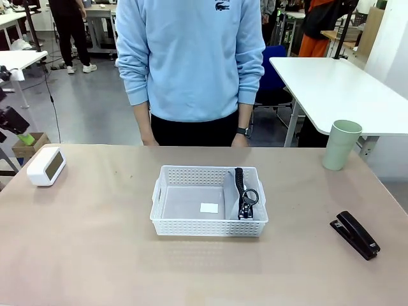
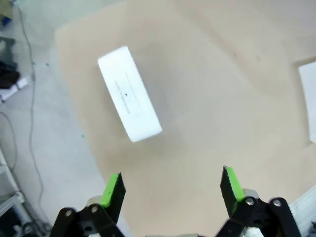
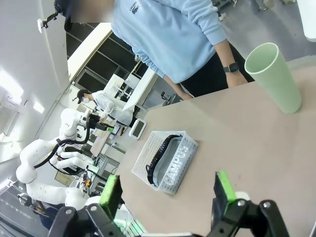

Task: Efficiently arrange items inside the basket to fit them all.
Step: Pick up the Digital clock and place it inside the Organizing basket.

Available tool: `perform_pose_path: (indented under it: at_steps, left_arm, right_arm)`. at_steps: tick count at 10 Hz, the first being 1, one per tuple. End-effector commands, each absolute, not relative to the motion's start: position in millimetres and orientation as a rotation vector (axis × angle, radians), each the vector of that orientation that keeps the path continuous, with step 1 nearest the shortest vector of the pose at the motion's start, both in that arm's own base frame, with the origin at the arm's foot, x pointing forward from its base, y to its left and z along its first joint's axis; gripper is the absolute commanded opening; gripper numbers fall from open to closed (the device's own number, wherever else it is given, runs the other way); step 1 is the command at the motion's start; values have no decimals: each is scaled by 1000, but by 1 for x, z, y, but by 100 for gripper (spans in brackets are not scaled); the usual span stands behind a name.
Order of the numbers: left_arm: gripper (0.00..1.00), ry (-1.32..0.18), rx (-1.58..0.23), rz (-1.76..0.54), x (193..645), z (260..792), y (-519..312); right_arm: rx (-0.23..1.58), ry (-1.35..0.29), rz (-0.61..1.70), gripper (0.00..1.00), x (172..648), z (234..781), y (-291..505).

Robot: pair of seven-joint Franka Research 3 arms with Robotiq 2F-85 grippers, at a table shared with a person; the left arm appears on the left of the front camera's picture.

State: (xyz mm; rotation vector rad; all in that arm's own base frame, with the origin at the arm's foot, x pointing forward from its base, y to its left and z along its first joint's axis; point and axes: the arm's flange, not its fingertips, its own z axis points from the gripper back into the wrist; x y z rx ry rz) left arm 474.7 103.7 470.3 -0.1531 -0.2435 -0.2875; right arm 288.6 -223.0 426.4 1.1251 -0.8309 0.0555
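Left pincer (image 2: 171, 177) wide, empty, hanging over the tabletop (image 1: 95, 242) just short of the box (image 2: 129, 94). Right pincer (image 3: 167, 180) also wide and empty, high above the right side.

Basket (image 1: 209, 226) mid-table. Pouch (image 1: 231, 196) already inside, on edge against its right wall, strap on top. It is soft, so likely to squash flat if pressed.

Outside the basket:
- Box, far left. Looks rigid, light, smooth and round-edged, so slip risk. Take it across the narrow faces, mid-length.
- Stapler (image 1: 354, 234), right front. Probably dense and stiff. Pinch across the body near the middle.
- Cup (image 1: 341, 145), far right, upright. Light, tapered, tips easily. Grip one wall at the rim.
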Motion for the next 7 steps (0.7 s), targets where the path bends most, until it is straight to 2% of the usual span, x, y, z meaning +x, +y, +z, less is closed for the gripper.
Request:
perform_pose_path:
  at_steps: [1, 4, 7]
  left_arm:
    - [100, -188, -196, -293, 505, 461, 118]
    - [100, -88, -235, -285, 537, 423, 124]
    - [100, -42, -227, -232, 544, 386, 126]
  right_arm:
    - [1130, -867, 72, 100, 291, 428, -225]
    - [1130, -867, 72, 100, 291, 428, -225]
    - [1130, -867, 72, 100, 291, 428, -225]
